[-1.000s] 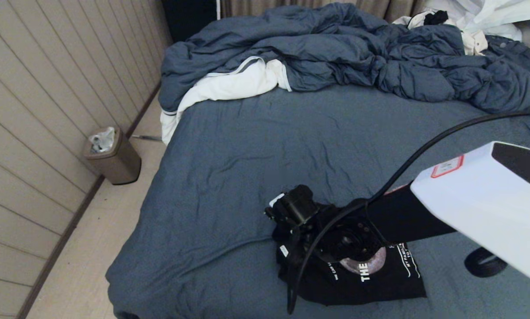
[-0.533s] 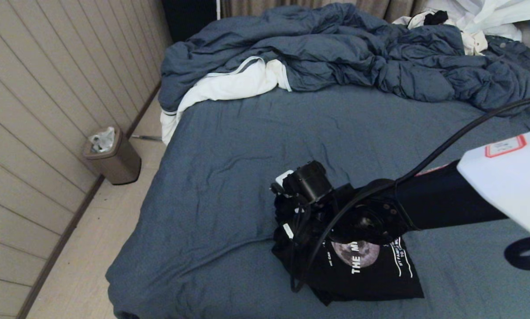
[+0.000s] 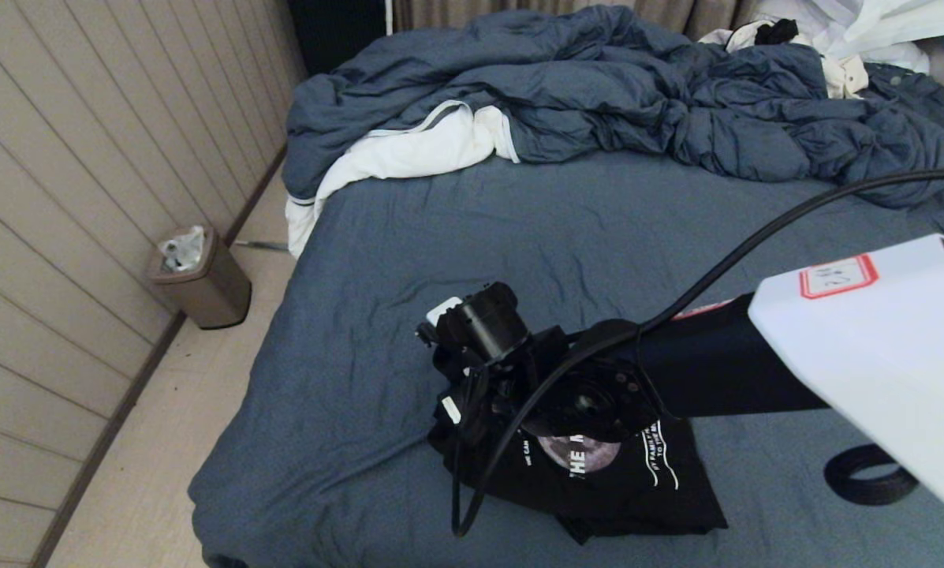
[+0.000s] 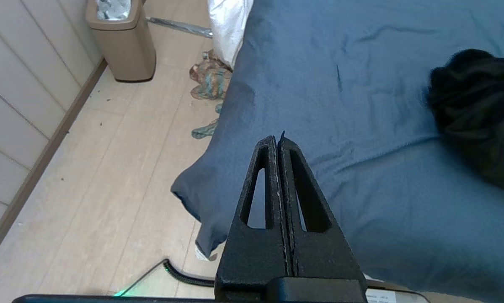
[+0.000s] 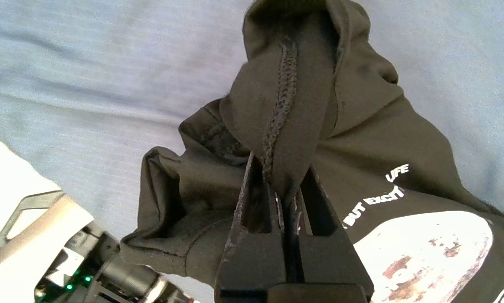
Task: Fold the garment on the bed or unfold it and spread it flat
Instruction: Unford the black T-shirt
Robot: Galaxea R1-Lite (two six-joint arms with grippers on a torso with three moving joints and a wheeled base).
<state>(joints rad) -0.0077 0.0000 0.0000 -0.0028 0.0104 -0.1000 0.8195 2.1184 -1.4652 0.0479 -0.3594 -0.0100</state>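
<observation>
Well in from the bed's [image 3: 345,260] left edge, right pincer [image 5: 283,185] clamping garment [image 3: 637,489] hem.

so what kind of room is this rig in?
Most likely a home bedroom: a wide bed with a slate-blue sheet, a rumpled duvet at its far end, and a small waste bin on the floor by the panelled wall.

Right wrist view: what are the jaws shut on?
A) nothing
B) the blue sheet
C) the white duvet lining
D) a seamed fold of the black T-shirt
D: the right gripper pinches a stitched fold of the black T-shirt, with the printed side of the shirt lying beside it on the blue sheet.
</observation>
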